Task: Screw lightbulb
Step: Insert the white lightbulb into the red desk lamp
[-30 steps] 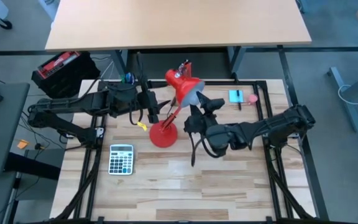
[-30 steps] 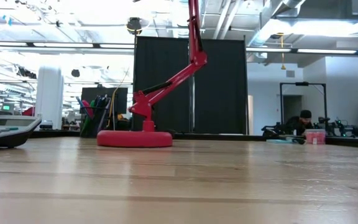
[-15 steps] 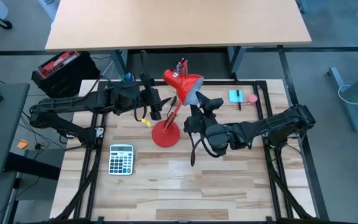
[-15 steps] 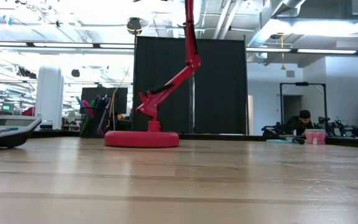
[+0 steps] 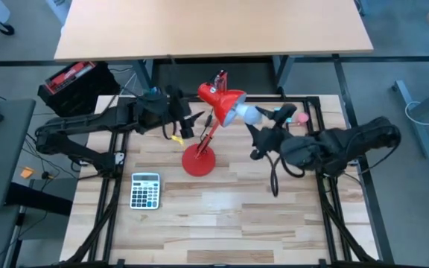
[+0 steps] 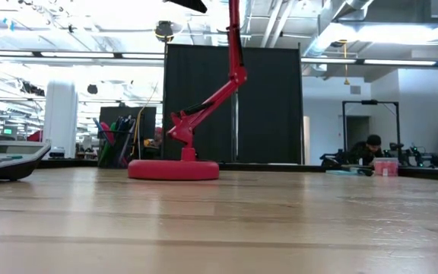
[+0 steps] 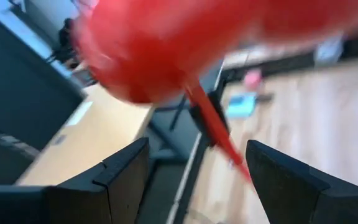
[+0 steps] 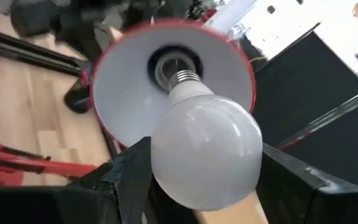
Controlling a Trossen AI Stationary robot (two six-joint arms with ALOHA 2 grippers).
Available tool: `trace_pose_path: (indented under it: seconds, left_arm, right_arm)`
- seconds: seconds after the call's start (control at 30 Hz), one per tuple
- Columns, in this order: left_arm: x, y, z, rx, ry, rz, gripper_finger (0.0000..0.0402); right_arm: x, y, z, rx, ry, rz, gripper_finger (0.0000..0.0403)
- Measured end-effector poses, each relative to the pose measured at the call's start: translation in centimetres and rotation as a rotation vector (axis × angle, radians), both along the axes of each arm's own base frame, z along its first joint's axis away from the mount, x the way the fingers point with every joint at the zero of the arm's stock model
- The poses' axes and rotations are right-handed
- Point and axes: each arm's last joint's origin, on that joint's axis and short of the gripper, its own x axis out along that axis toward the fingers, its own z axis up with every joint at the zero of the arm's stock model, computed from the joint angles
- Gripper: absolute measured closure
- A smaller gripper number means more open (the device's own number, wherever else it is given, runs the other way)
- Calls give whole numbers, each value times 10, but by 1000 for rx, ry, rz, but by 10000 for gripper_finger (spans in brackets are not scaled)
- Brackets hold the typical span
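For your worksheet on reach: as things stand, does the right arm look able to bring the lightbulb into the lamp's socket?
Probably yes: the right gripper holds the lightbulb facing the socket, nothing between them.

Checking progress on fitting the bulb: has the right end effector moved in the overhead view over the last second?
Yes. The right end effector, holding the lightbulb, has shifted away from the lamp base toward the blue card, with the bulb now at the red shade's mouth.
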Motion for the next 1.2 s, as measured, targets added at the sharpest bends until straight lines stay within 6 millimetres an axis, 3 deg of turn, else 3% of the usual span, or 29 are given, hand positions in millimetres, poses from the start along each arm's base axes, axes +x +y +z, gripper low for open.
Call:
trace_pose_path:
  seconds: [0.2, 0.33, 0.5, 0.83, 1.2]
  left_arm:
    - [-14, 18, 12, -139, -137, -122, 141]
    - [-12, 28, 10, -146, -128, -138, 141]
    - [9, 42, -16, -158, -63, -130, 141]
    - [66, 65, -83, -186, -163, -116, 141]
    - [87, 80, -97, -242, -373, 39, 144]
  right_arm:
    - [3, -10, -12, 29, 22, 13, 149]
    - [6, -14, -27, 5, 79, 0, 149]
    - [-12, -18, -28, 12, 55, 10, 149]
    - [-64, -23, -15, 104, -107, 114, 149]
    - [-69, -27, -25, 105, -99, 99, 149]
